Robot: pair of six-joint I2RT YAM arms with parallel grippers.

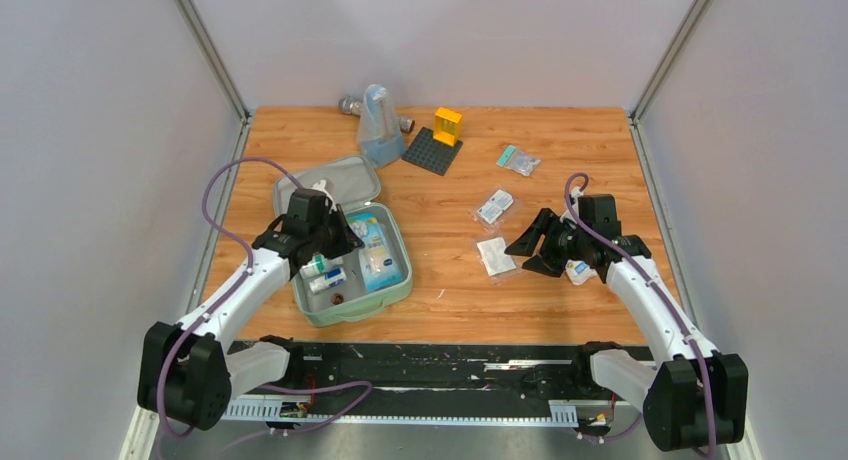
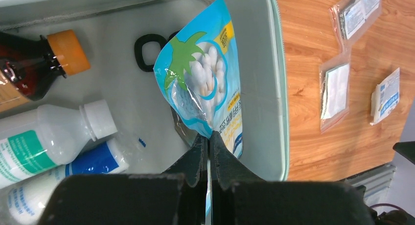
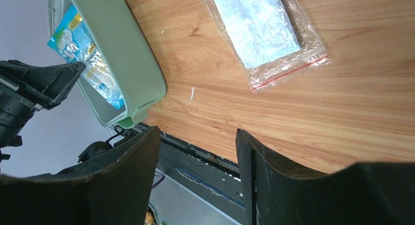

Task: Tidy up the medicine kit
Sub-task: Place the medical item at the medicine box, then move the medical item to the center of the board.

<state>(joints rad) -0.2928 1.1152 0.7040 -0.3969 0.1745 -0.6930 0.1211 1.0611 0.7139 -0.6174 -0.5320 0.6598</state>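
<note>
The medicine kit is a pale mint-green tray (image 1: 360,310) with its lid (image 1: 345,178) lying open behind it, at the left of the table. My left gripper (image 1: 335,238) hangs over the tray, shut on a long edge of a blue packet of white cotton pieces (image 2: 205,78), which hangs tilted inside the tray (image 2: 259,98). A brown bottle with an orange cap (image 2: 29,68), a white bottle with a green label (image 2: 54,142) and a blue-and-white bottle (image 2: 88,161) lie in the tray. My right gripper (image 1: 530,250) is open and empty (image 3: 198,137) above the wood, near a clear zip bag (image 3: 264,29).
Small sachets and bags lie on the wood right of the kit (image 1: 494,206) (image 1: 497,255) (image 1: 519,160), one under the right arm (image 1: 578,271). At the back stand a dark studded baseplate (image 1: 432,151) with a yellow block (image 1: 447,126) and a translucent bluish pouch (image 1: 380,125).
</note>
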